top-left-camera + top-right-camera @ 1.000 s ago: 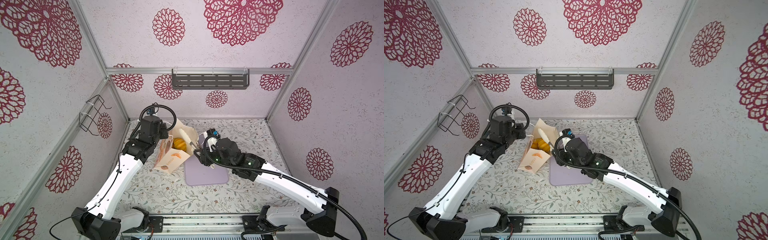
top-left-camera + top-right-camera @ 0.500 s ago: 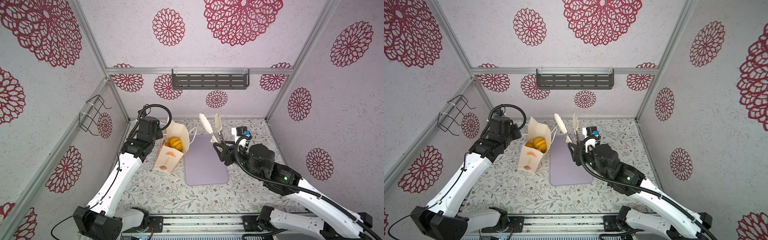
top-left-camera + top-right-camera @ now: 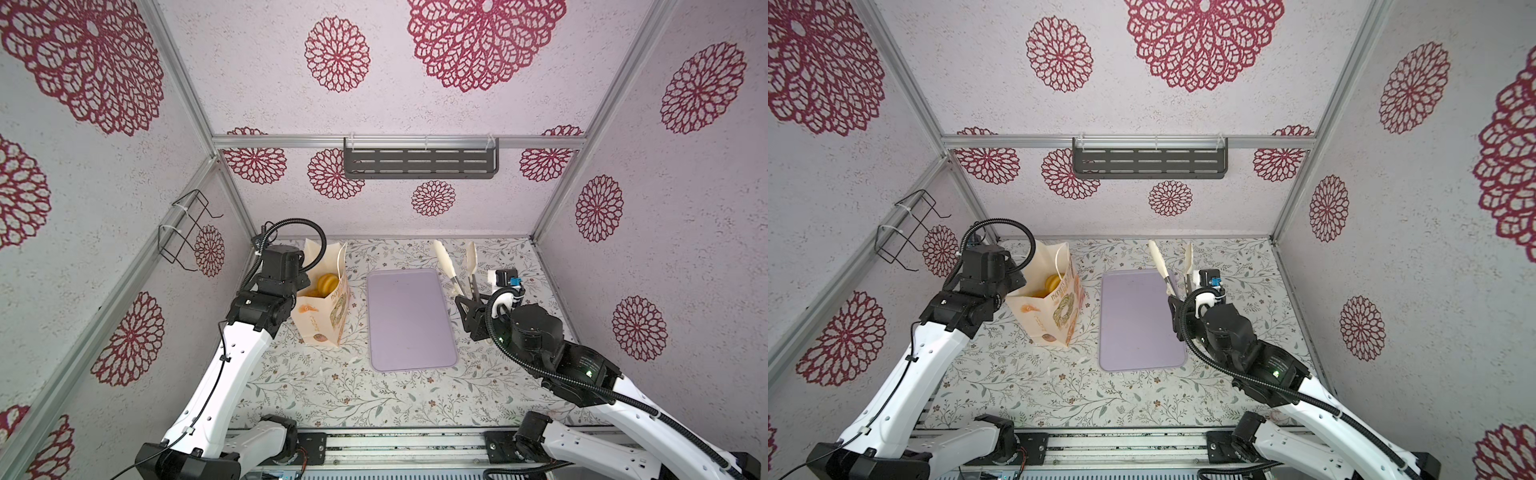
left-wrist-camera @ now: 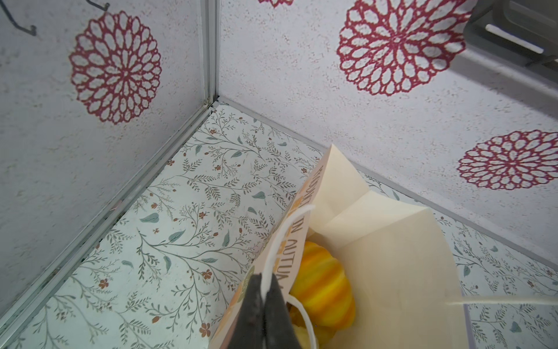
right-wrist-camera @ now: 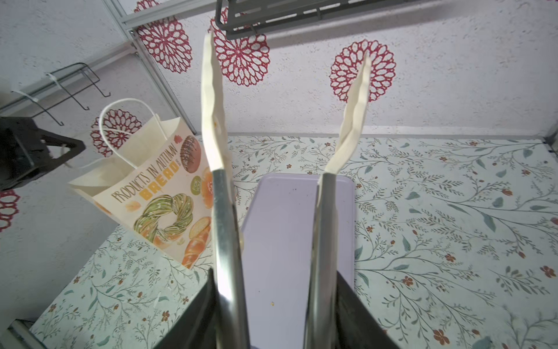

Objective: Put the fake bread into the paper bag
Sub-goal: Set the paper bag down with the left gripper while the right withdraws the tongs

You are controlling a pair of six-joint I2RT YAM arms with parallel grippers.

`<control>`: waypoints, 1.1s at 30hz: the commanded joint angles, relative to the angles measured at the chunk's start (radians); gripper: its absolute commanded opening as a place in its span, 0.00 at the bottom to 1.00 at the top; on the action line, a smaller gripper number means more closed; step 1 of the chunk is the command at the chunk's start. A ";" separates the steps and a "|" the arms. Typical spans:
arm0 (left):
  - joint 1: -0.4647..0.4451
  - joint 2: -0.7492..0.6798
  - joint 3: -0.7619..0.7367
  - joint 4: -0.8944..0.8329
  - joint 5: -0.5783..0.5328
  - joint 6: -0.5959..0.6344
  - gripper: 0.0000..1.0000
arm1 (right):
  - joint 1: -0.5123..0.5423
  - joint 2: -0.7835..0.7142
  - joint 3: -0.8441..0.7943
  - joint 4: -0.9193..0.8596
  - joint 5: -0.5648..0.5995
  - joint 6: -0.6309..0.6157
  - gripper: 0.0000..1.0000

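**Fake bread** (image 3: 326,283): orange rolls, inside upright paper bag (image 3: 320,322), beside bare lilac tray (image 3: 409,320). Left gripper (image 4: 265,305) pinched the bag's cord handle (image 4: 276,247); right gripper (image 5: 277,308) gripped spread, empty tongs (image 5: 225,226). Risk: a tugged handle could topple the bag, spilling rolls.

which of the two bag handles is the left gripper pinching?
The handle on the paper bag side facing away from the purple tray; the left gripper is shut on its cord. The tray-side handle stands free.
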 commanded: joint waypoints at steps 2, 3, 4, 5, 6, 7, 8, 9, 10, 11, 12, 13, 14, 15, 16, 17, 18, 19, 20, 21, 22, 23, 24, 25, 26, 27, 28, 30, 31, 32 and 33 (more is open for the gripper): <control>0.018 -0.042 -0.019 -0.026 -0.020 -0.030 0.17 | -0.049 0.001 0.003 -0.010 -0.005 -0.031 0.53; 0.019 -0.048 -0.019 -0.028 -0.021 -0.030 0.23 | -0.060 0.001 -0.002 -0.007 -0.020 -0.032 0.53; 0.022 -0.053 -0.019 -0.031 -0.021 -0.031 0.30 | -0.075 -0.001 -0.009 -0.004 -0.038 -0.030 0.53; 0.022 -0.059 -0.018 -0.034 -0.025 -0.031 0.36 | -0.087 -0.002 -0.017 0.000 -0.052 -0.029 0.53; 0.024 -0.065 -0.018 -0.039 -0.030 -0.034 0.42 | -0.094 -0.003 -0.022 0.003 -0.062 -0.026 0.53; 0.025 -0.071 -0.018 -0.045 -0.039 -0.035 0.48 | -0.110 -0.006 -0.031 0.007 -0.077 -0.025 0.53; 0.028 -0.078 -0.017 -0.048 -0.040 -0.035 0.52 | -0.120 -0.008 -0.037 0.010 -0.090 -0.022 0.53; 0.030 -0.084 -0.015 -0.054 -0.044 -0.034 0.55 | -0.127 -0.010 -0.042 0.011 -0.099 -0.022 0.53; 0.034 -0.090 -0.015 -0.059 -0.047 -0.032 0.59 | -0.135 -0.010 -0.046 0.013 -0.107 -0.018 0.53; 0.037 -0.098 -0.012 -0.065 -0.049 -0.033 0.62 | -0.141 -0.010 -0.049 0.013 -0.113 -0.016 0.53; 0.039 -0.104 -0.011 -0.068 -0.051 -0.030 0.65 | -0.145 -0.012 -0.051 0.013 -0.118 -0.017 0.53; 0.043 -0.112 -0.009 -0.074 -0.052 -0.029 0.68 | -0.149 -0.012 -0.053 0.013 -0.123 -0.017 0.53; 0.046 -0.120 -0.007 -0.078 -0.057 -0.027 0.73 | -0.154 -0.010 -0.054 0.012 -0.125 -0.016 0.53; 0.049 -0.130 -0.006 -0.082 -0.061 -0.025 0.77 | -0.159 -0.010 -0.056 0.009 -0.127 -0.015 0.53; 0.053 -0.140 -0.005 -0.086 -0.064 -0.023 0.81 | -0.164 -0.008 -0.057 0.006 -0.130 -0.016 0.53; 0.056 -0.148 -0.004 -0.090 -0.068 -0.021 0.87 | -0.169 -0.006 -0.059 0.003 -0.130 -0.019 0.53; 0.059 -0.157 -0.002 -0.095 -0.072 -0.021 0.92 | -0.175 -0.003 -0.060 -0.002 -0.131 -0.017 0.53; 0.065 -0.166 -0.002 -0.099 -0.075 -0.020 0.97 | -0.180 -0.001 -0.062 -0.005 -0.131 -0.018 0.53; 0.070 -0.175 -0.001 -0.107 -0.078 -0.021 0.98 | -0.186 0.001 -0.063 -0.008 -0.131 -0.020 0.53; 0.075 -0.182 -0.002 -0.111 -0.080 -0.019 0.97 | -0.191 0.002 -0.065 -0.010 -0.131 -0.022 0.53; 0.081 -0.188 -0.002 -0.120 -0.082 -0.022 0.97 | -0.196 0.003 -0.067 -0.010 -0.132 -0.025 0.53; 0.087 -0.196 -0.005 -0.130 -0.087 -0.026 0.97 | -0.206 0.005 -0.073 -0.008 -0.130 -0.029 0.53; 0.093 -0.203 -0.009 -0.138 -0.096 -0.034 0.97 | -0.214 0.006 -0.078 -0.008 -0.129 -0.031 0.53; 0.101 -0.212 -0.016 -0.149 -0.108 -0.048 0.97 | -0.225 0.007 -0.084 -0.006 -0.129 -0.035 0.53; 0.108 -0.222 -0.025 -0.158 -0.119 -0.061 0.97 | -0.239 0.008 -0.090 -0.004 -0.130 -0.042 0.53; 0.117 -0.234 -0.036 -0.161 -0.125 -0.074 0.97 | -0.249 0.011 -0.096 -0.001 -0.131 -0.047 0.53; 0.127 -0.250 -0.053 -0.162 -0.127 -0.084 0.97 | -0.266 0.014 -0.104 -0.001 -0.131 -0.051 0.53; 0.146 -0.285 -0.093 -0.151 -0.134 -0.108 0.97 | -0.298 0.026 -0.114 0.001 -0.135 -0.059 0.53; 0.158 -0.302 -0.116 -0.150 -0.143 -0.127 0.97 | -0.318 0.033 -0.119 0.003 -0.139 -0.063 0.53; 0.169 -0.318 -0.134 -0.148 -0.149 -0.142 0.97 | -0.335 0.042 -0.125 0.005 -0.145 -0.068 0.53; 0.183 -0.337 -0.158 -0.147 -0.155 -0.161 0.97 | -0.355 0.051 -0.131 0.008 -0.150 -0.074 0.53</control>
